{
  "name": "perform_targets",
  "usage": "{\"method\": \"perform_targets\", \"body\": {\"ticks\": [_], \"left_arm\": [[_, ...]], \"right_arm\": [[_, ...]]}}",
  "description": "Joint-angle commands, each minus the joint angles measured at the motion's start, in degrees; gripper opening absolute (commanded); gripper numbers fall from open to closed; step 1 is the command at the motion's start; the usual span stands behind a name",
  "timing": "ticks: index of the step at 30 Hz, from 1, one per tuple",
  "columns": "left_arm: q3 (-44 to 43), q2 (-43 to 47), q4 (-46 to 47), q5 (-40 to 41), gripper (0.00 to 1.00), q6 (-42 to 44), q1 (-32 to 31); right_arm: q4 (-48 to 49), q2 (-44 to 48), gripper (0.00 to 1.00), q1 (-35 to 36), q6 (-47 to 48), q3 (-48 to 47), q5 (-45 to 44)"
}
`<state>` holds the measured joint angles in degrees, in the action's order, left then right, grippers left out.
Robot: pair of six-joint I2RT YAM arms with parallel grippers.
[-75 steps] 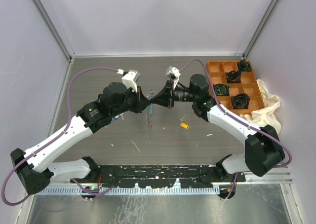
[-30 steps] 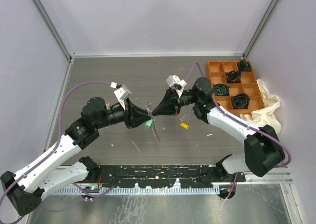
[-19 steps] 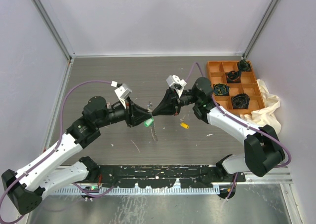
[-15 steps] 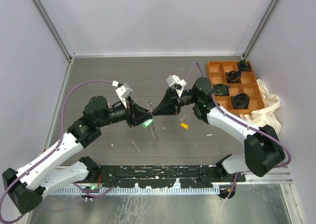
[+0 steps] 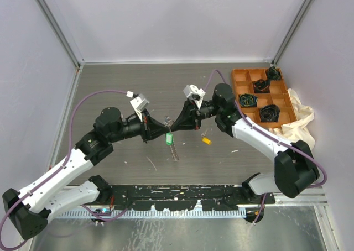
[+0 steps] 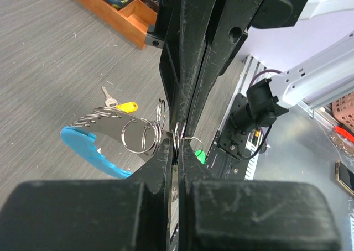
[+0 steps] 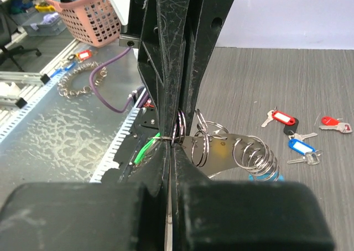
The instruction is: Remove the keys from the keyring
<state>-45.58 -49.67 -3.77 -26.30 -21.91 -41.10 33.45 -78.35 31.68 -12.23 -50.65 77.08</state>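
The keyring hangs in the air between my two grippers: a curved silver plate (image 6: 113, 125) strung with several split rings and a light-blue plastic piece (image 6: 86, 150). My left gripper (image 6: 177, 149) is shut on one split ring at the plate's end. Facing it tip to tip, my right gripper (image 7: 172, 145) is shut on the same cluster of rings (image 7: 180, 124). A green-headed key (image 5: 168, 141) dangles just below the two tips. In the top view the left gripper (image 5: 167, 130) and right gripper (image 5: 175, 127) meet at mid-table.
A yellow-headed key (image 5: 206, 141) lies on the table right of the grippers. Two red-headed keys (image 7: 281, 118) and a blue-headed key (image 7: 298, 146) lie loose beyond the left arm. An orange compartment tray (image 5: 239, 73) with black items and a crumpled cloth (image 5: 301, 115) sit at the right.
My left gripper has closed onto a split ring of the keyring. Both gripper tips have shifted slightly down in the top view, still meeting, and the green key still hangs just below them.
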Motion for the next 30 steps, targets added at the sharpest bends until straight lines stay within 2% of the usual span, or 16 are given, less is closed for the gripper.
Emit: {"method": "perform_targets", "body": {"ticks": [1, 4, 12, 19, 30], "left_arm": [[-4.5, 0.4, -2.7, 0.3, 0.0, 2.4, 0.3], [-6.9, -1.0, -7.5, 0.0, 0.0, 4.1, 0.4], [-15.1, -5.6, -19.8, -1.9, 0.0, 9.4, 0.4], [-19.5, -7.9, -27.1, -3.1, 0.0, 12.8, 0.3], [-20.7, -8.6, -27.5, -4.6, 0.0, 13.3, 0.4]], "right_arm": [[-17.9, 1.8, 0.05, 0.4, 16.6, -7.6, 0.1], [-35.7, 1.8, 0.12, 0.8, 29.8, -12.6, -1.7], [-46.7, 2.0, 0.14, 1.0, 37.6, -16.3, -4.6], [-49.2, 2.1, 0.18, 1.1, 39.2, -17.6, -5.4], [-47.0, 1.7, 0.25, 2.4, 36.2, -16.9, -4.6]]}}
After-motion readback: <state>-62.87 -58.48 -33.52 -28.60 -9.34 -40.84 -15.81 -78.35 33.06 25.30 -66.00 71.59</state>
